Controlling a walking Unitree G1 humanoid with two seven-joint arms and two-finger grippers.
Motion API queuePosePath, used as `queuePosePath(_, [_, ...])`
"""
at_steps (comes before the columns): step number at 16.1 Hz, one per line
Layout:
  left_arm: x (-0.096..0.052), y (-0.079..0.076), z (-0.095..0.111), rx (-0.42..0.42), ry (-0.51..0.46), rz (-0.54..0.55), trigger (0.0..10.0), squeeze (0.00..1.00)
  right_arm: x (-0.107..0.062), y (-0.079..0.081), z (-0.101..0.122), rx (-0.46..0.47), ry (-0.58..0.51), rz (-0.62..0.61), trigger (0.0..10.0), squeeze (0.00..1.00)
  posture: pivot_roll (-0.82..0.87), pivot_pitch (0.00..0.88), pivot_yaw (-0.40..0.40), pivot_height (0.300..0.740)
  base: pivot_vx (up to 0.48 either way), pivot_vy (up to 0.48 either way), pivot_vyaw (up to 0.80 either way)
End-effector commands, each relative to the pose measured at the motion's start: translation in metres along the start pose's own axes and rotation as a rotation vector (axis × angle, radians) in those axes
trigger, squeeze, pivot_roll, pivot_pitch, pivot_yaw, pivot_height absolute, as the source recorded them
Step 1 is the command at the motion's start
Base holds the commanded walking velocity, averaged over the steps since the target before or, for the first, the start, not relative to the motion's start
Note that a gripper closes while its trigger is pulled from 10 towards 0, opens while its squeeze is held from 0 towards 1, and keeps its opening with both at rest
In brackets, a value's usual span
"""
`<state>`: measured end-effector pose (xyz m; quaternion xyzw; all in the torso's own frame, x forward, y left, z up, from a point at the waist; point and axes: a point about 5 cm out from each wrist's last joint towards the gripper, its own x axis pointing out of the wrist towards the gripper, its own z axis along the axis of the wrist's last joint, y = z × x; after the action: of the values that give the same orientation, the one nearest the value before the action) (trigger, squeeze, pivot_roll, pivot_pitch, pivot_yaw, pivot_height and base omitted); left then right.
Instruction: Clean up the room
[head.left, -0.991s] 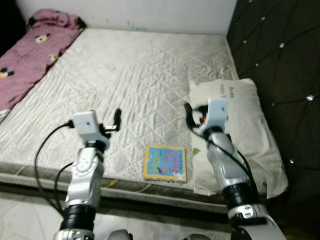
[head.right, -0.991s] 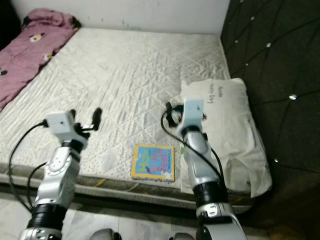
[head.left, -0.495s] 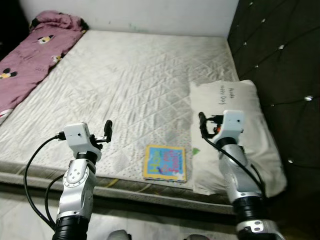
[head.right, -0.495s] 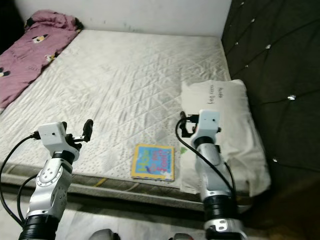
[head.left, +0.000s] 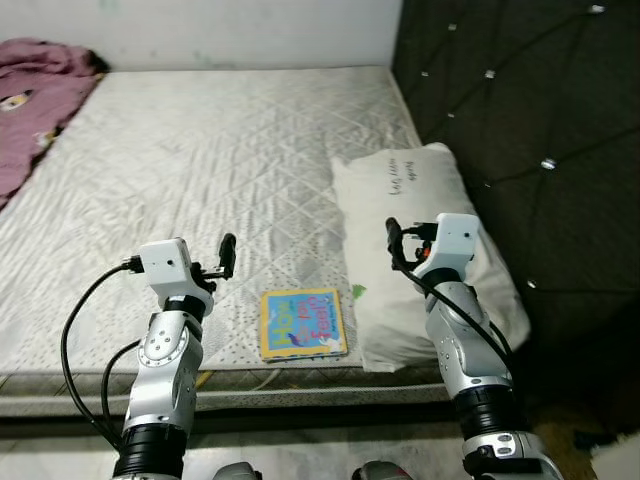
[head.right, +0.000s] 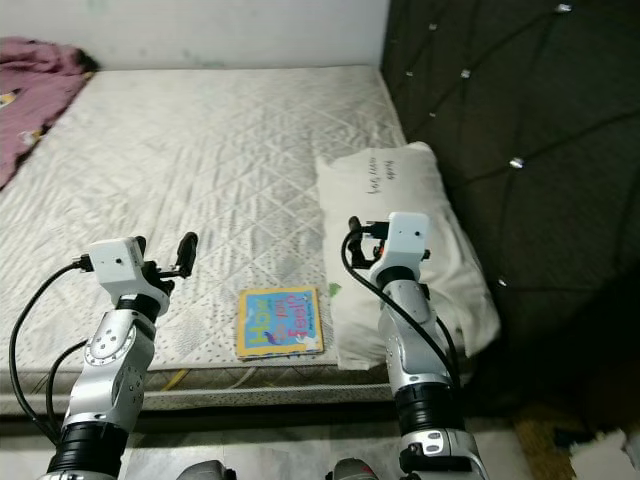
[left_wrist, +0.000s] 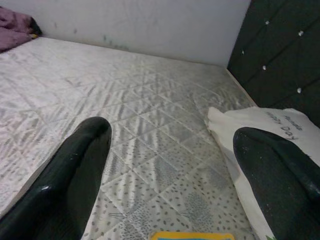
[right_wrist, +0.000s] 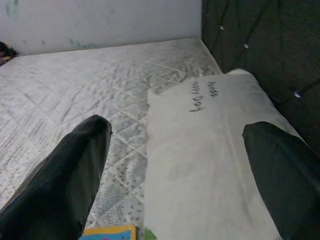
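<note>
Quilted matt cloth mattress (head.left: 200, 150), glossy book (head.left: 302, 322), tufted dark headboard (head.left: 510, 110)

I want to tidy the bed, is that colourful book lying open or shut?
Shut. The book lies flat on the mattress near its front edge, beside the pillow, with only its cover showing.

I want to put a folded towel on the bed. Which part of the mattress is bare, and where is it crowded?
The mattress is bare across its broad middle, between the pink blanket at the left edge and the pillow at the right. The near right corner is crowded: the book lies beside the pillow there, with the left pincer and right pincer above, both open and holding nothing.
</note>
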<state>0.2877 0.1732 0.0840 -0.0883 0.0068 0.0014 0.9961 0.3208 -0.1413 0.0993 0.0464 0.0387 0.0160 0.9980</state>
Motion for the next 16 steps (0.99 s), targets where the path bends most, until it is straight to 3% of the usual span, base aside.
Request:
queuePosePath(1, [-0.0002, 0.0015, -0.0019, 0.002, 0.019, 0.018, 10.0, 0.00, 0.0024, 0.0031, 0.0016, 0.011, 0.000, 0.005, 10.0, 0.00, -0.07, 0.000, 0.041, 0.740, 0.000, 0.000, 0.00])
queuePosePath(7, [0.0072, -0.0027, 0.0055, -0.006, 0.001, 0.003, 10.0, 0.00, 0.0082, 0.0114, 0.0044, 0.019, 0.000, 0.026, 10.0, 0.00, -0.07, 0.000, 0.035, 0.740, 0.000, 0.000, 0.00])
queuePosePath(11, [0.0071, -0.0035, 0.0053, -0.018, 0.006, 0.001, 10.0, 0.00, 0.0070, 0.0109, -0.0001, 0.016, 0.019, 0.025, 10.0, 0.00, -0.07, 0.000, 0.036, 0.740, 0.000, 0.000, -0.76])
queuePosePath(16, [0.0075, -0.0023, 0.0051, -0.042, 0.004, 0.022, 10.0, 0.00, 0.0088, 0.0119, 0.0039, 0.032, 0.005, 0.032, 10.0, 0.00, -0.07, 0.000, 0.033, 0.740, 0.000, 0.000, 0.00])
